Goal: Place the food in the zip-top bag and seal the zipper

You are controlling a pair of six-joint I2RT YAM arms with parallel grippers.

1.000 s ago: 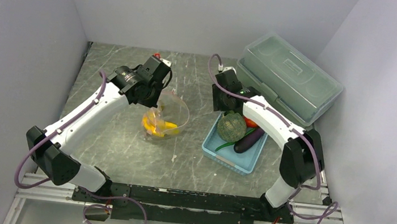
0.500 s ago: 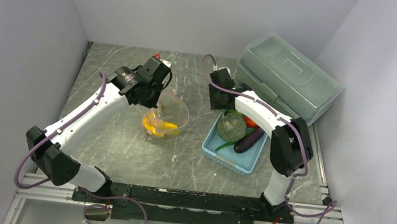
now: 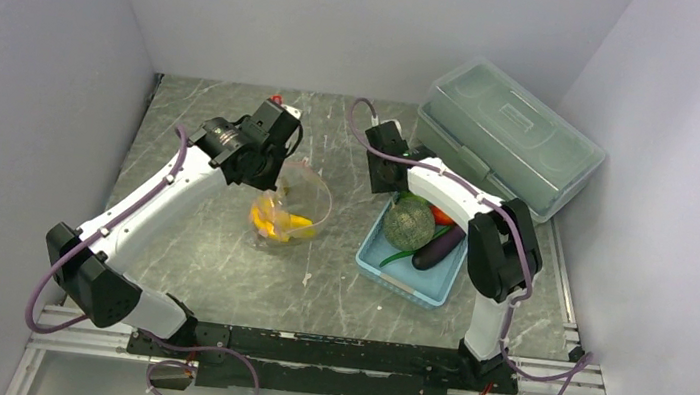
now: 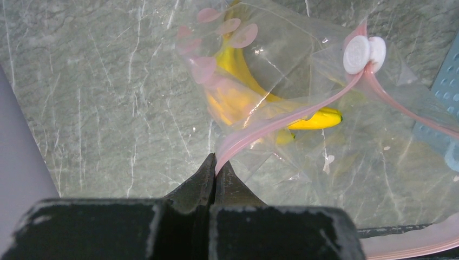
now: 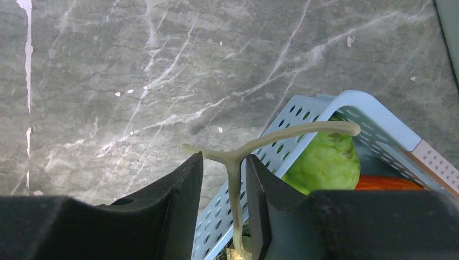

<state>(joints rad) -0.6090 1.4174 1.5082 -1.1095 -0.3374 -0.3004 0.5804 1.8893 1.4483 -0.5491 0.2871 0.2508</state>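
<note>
Light blue plastic basket [image 3: 404, 281] holds the round dark-green netted melon [image 3: 408, 223].
Left end effector [image 4: 215, 162] pinches the clear crinkly bag [image 4: 303, 70] by its pink zipper strip [image 4: 281, 122]; right end effector [image 5: 223, 162], part-open, straddles the melon's thin pale stem [image 5: 234, 184], which could slip under the weight.

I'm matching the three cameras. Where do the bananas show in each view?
Top external: bananas left of centre, inside the bag.
Left wrist: upper middle, seen through the bag.
Right wrist: not in it.
Shared landmark: blue basket.
</note>
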